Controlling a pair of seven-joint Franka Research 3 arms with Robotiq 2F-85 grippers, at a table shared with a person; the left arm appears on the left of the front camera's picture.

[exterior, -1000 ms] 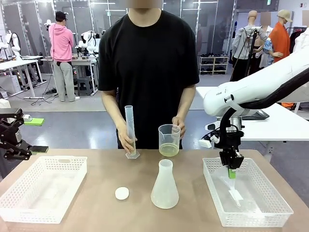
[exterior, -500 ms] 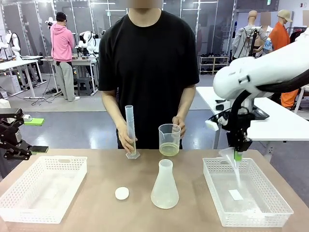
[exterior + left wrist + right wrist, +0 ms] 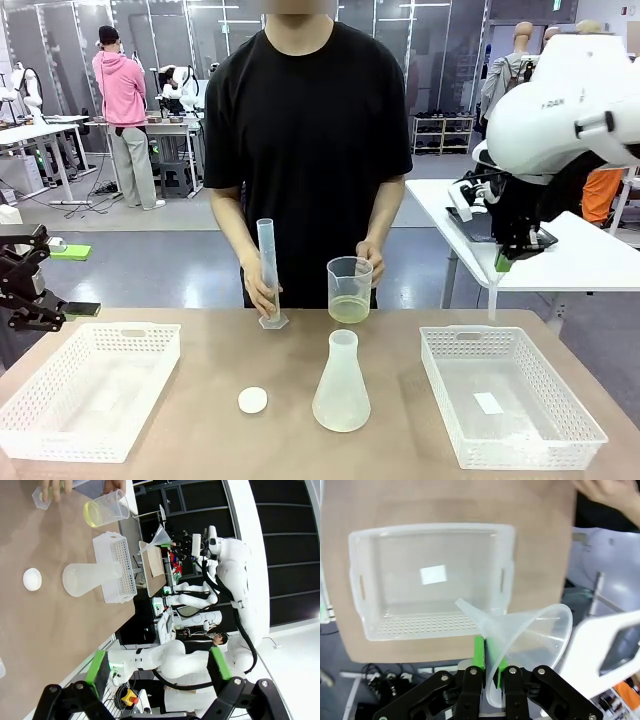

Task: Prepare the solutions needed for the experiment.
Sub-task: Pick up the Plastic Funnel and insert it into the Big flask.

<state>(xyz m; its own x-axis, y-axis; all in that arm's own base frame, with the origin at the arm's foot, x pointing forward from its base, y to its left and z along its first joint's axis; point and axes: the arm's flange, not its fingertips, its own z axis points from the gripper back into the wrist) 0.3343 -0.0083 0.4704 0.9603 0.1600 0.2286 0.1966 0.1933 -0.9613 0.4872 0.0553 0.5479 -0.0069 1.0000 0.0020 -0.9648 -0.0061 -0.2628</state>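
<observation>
- Front view: solution (image 3: 350, 311) lies flat in the person's upright beaker (image 3: 350, 280); right gripper (image 3: 503, 262), risen from the basket (image 3: 530, 452), clamps a funnel (image 3: 492, 296), spout down.
- Left wrist view: left gripper (image 3: 159, 664) gapes empty.
- Right wrist view: funnel spout aims at basket.

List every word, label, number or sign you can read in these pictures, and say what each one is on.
No text can be read for certain.
Right arm's white shell: a short dark print, too small to read.
White slip in the right basket: looks blank.
Funnel, measuring cylinder, beaker: no legible markings.
</observation>
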